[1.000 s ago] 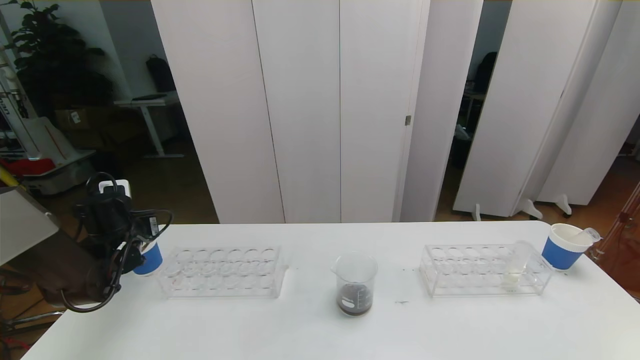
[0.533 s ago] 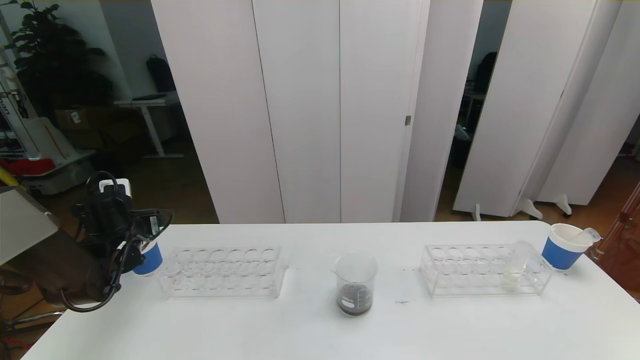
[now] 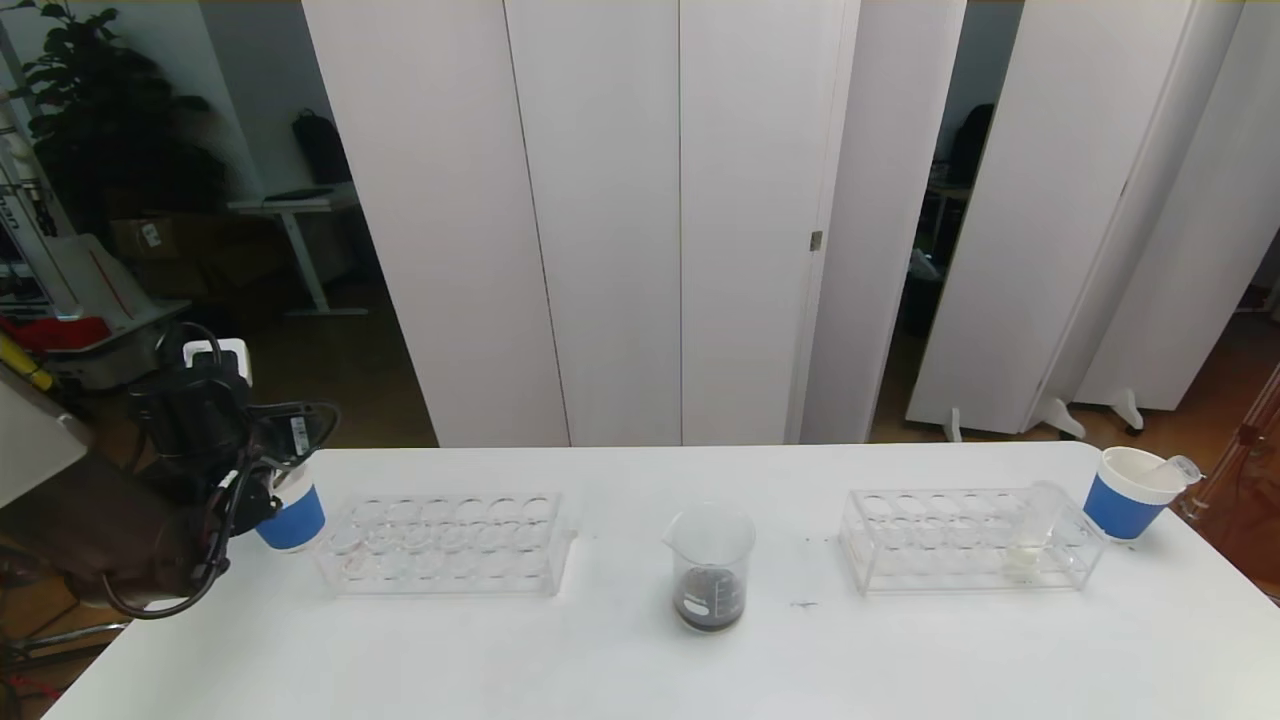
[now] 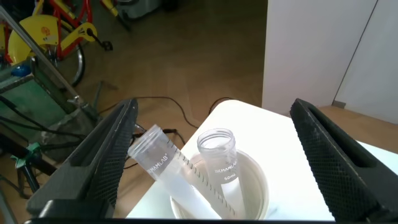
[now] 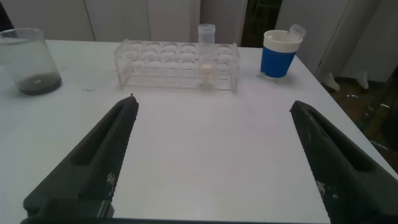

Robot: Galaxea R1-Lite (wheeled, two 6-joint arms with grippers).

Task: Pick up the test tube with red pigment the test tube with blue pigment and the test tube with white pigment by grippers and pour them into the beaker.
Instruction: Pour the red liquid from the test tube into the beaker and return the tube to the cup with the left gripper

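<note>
Left gripper (image 4: 211, 155): I'm hovering its black fingers (image 4: 93, 162) spread apart, gripping nothing, over the blue-sleeved white paper cup (image 3: 292, 515), left of the small clear glass beaker (image 3: 711, 567), since emptied clear tubes (image 4: 219, 163) are resting there.
Right gripper (image 5: 214, 155): I'm keeping it parked with fingers apart and empty, right of the beaker.

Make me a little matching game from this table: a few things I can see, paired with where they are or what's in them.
Things:
1. beaker
2. left tool
3. test tube with white pigment
4. right-hand paper cup

Descriptions:
A. stands in the right-hand rack
B. open above a cup with two empty tubes
C. dark liquid at its bottom
D. one empty tube leaning inside

Pairs: 1-C, 2-B, 3-A, 4-D
</note>
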